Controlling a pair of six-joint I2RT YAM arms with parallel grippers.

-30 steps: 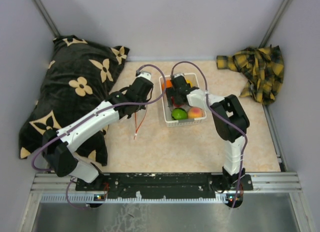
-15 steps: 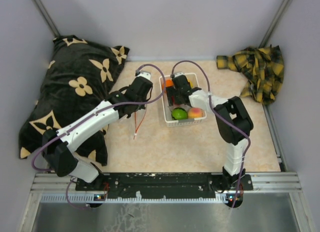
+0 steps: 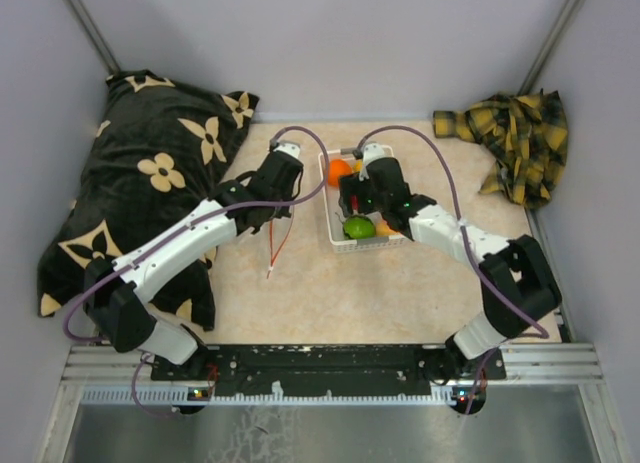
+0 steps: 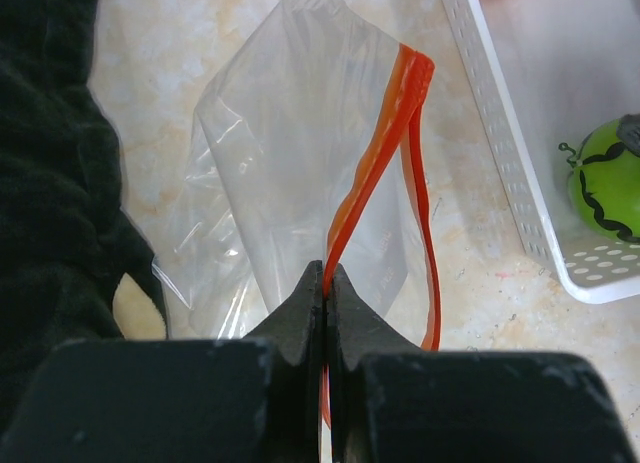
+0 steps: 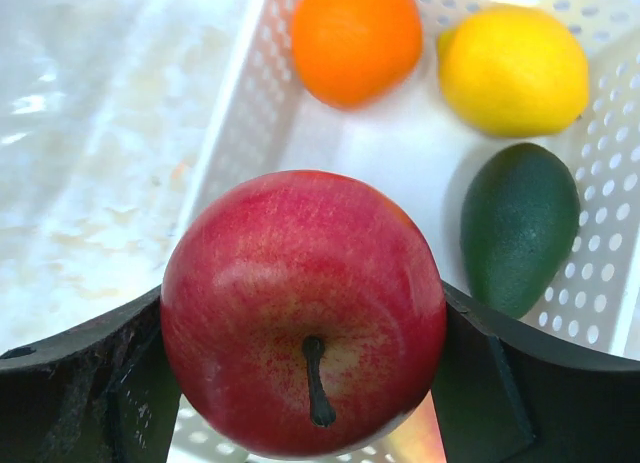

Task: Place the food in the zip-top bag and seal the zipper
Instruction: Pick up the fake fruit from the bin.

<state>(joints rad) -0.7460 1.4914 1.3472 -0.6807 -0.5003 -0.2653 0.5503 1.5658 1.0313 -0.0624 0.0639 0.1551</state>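
My left gripper (image 4: 327,283) is shut on the red-orange zipper (image 4: 385,143) of the clear zip-top bag (image 4: 290,133), whose mouth gapes beside the white basket (image 4: 500,133). My right gripper (image 5: 303,353) is shut on the red apple (image 5: 303,308), which hangs over the basket (image 5: 235,113). Below it in the basket lie the orange (image 5: 356,40), the lemon (image 5: 514,71) and the avocado (image 5: 520,228). The small watermelon and a bit of the peach (image 3: 383,228) show at the basket's near end. In the top view the right gripper (image 3: 352,205) hangs over the basket (image 3: 372,245) and the left gripper (image 3: 272,218) stays left of it.
A black pillow with cream flowers (image 3: 140,183) fills the left side, close against the left arm. A yellow plaid cloth (image 3: 515,143) lies crumpled in the back right corner. Grey walls close in the table on three sides.
The right arm's elbow has swung out to the right and toward the near edge, while its gripper has stayed over the basket. The left arm has not moved.
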